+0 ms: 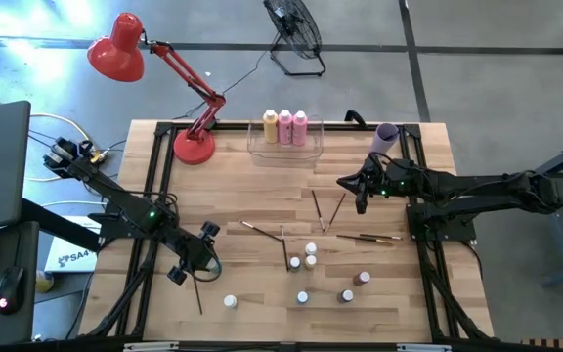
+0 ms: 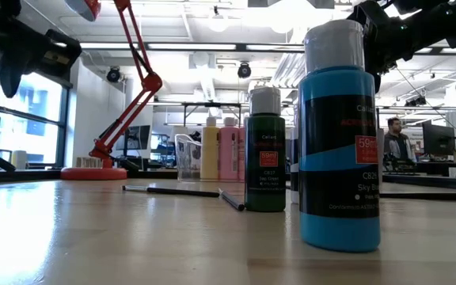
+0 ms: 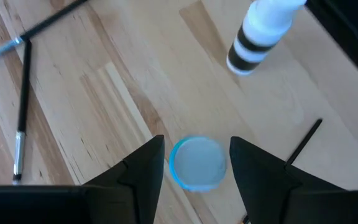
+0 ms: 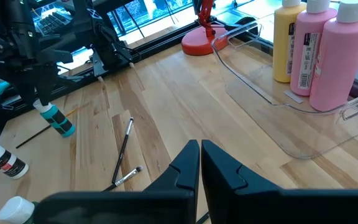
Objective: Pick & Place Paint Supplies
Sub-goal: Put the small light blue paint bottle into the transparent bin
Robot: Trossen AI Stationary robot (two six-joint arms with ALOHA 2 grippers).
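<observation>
**Left end effector poised over a white-capped bottle**

My left end effector [image 3: 194, 171] hangs at the counter's [image 1: 262, 196] near left, fingers apart astride a small blue bottle [image 3: 196, 163], not clamped. If I close off-centre, I judge it could tip or skid away. A loose paintbrush [image 1: 197, 291] lies just beside it, and more small bottles [image 1: 306, 256] and brushes [image 1: 323, 210] are scattered mid-counter. My right end effector [image 1: 362, 186], fingers together, waits further back. Three tall bottles [image 1: 284, 126] stand in the clear bin [image 1: 254, 147] at the far edge.
</observation>
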